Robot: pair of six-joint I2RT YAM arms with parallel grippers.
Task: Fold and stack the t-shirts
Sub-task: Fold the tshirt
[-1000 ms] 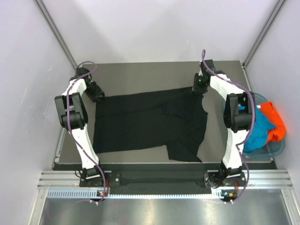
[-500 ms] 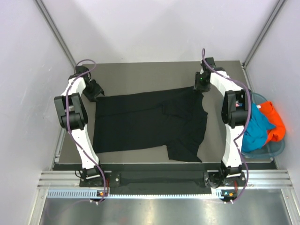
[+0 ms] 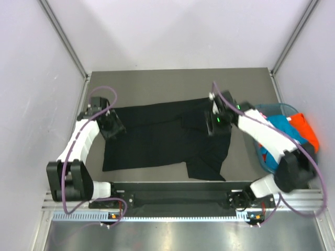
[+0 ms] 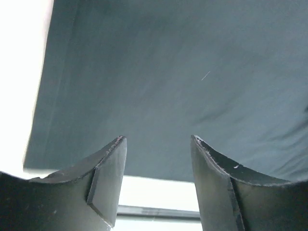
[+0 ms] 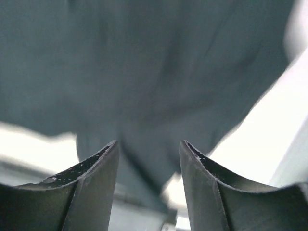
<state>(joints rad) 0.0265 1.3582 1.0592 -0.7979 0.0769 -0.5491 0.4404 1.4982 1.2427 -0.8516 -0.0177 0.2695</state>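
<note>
A black t-shirt (image 3: 162,137) lies spread flat across the table, with a folded part on its right side. My left gripper (image 3: 113,127) hovers over the shirt's left edge, open, with nothing between its fingers. In the left wrist view the dark cloth (image 4: 168,82) fills the frame beyond the left gripper (image 4: 159,161). My right gripper (image 3: 213,123) is over the shirt's upper right part, open and empty. The right wrist view shows blurred dark cloth (image 5: 144,72) past the right gripper (image 5: 149,166). A teal-blue t-shirt (image 3: 277,126) and an orange one (image 3: 306,130) lie bunched in the basket.
A translucent blue-green basket (image 3: 273,107) sits at the table's right edge, partly behind my right arm. White walls close in the table (image 3: 172,83) on the left, back and right. A black rail (image 3: 172,191) runs along the near edge.
Both arms drew back from the shirt's far corners toward the near side and now hang over the cloth. Both sets of jaws opened wider. The shirt stays flat.
</note>
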